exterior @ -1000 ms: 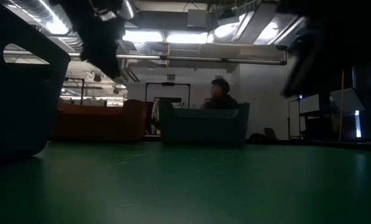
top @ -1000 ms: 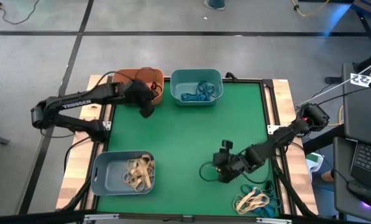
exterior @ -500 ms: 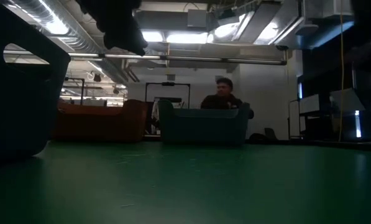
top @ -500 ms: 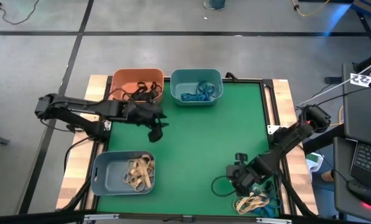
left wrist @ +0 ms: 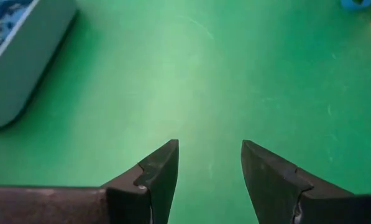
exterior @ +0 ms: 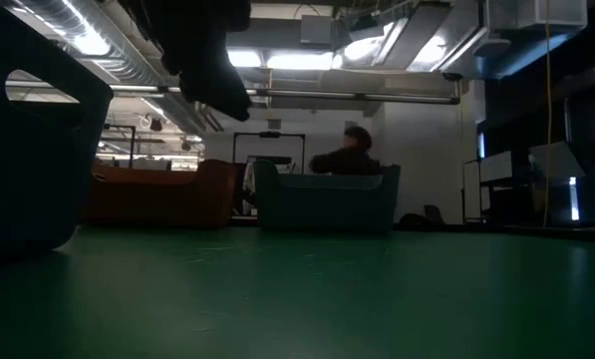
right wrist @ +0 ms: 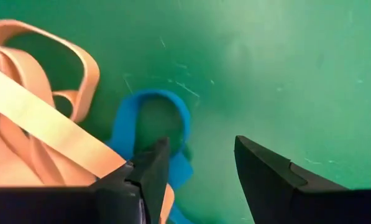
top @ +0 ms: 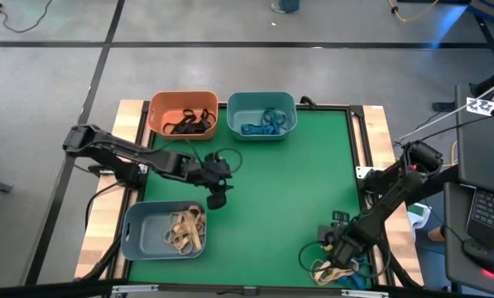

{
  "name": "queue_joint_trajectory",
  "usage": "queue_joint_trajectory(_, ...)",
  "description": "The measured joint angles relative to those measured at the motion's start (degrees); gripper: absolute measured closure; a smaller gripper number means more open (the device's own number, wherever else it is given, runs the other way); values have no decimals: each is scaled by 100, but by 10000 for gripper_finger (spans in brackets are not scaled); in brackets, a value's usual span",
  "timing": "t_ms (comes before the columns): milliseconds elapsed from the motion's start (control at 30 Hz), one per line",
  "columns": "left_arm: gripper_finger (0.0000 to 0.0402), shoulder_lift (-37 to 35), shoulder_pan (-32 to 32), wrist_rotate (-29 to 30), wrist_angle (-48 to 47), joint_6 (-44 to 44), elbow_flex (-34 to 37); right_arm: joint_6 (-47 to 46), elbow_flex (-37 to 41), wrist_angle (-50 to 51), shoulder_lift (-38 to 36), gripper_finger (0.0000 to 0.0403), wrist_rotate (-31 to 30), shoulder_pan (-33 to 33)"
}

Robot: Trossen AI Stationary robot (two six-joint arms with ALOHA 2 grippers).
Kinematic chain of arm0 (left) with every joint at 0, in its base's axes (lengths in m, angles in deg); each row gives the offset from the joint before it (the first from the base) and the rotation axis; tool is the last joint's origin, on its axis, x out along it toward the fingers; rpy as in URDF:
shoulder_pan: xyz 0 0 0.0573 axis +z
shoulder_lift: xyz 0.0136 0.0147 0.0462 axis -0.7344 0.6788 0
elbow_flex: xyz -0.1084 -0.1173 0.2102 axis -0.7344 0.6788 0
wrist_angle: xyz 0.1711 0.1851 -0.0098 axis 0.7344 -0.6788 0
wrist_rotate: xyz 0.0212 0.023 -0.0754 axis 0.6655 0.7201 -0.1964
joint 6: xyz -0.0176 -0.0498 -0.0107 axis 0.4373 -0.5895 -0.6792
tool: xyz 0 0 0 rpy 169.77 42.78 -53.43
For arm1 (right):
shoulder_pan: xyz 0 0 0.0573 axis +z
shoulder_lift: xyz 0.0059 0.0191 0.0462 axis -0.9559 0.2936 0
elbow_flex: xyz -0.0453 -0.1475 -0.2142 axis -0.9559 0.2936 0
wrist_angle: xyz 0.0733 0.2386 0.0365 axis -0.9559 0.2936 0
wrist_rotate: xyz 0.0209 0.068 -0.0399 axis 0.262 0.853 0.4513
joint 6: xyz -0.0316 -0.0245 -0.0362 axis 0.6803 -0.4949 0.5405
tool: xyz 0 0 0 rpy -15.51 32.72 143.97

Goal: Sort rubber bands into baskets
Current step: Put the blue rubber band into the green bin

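baskets: orange, teal, grey-blue | rubber bands: loose tan-blue pile, near edge

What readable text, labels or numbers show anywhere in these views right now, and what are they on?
No text can be read in any of the current views.
The left arm shows no legible lettering in the high view.
A black-and-white patterned tag at the right edge of the high view is too small to read.
The orange basket, teal basket and grey-blue basket show no labels.

Orange basket, teal basket, grey-blue basket, green mat, tan bands, blue band.
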Motion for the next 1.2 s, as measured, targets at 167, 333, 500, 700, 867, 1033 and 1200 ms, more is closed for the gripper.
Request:
queue_joint_trajectory(167, 231, 346, -206, 5, 344, -29, 0, -15, 196, -248, 49, 221, -38, 96)
queue_joint_trajectory(333, 231, 554, -337, 5, 492, -29, 0, 15, 227, -432, 117, 221, -167, 87)
queue_joint_trajectory(500, 231, 583, -356, 30, 512, -27, 0, 44, 229, -470, 118, 254, -573, 87)
queue_joint_trajectory(700, 231, 536, -355, 39, 509, 128, 0, 56, 239, -547, 119, 354, -788, 95)
queue_joint_trajectory(867, 231, 398, -423, 55, 418, 155, 0, 61, 599, -1188, 180, 396, -891, 91)
queue_joint_trajectory(1033, 231, 231, -654, 210, 423, 277, 0, 42, 606, -1225, 175, 394, -1066, 92)
queue_joint_trajectory(1200, 231, -56, -845, 392, 312, 338, 0, 328, 60, -647, 142, 395, -1676, 85)
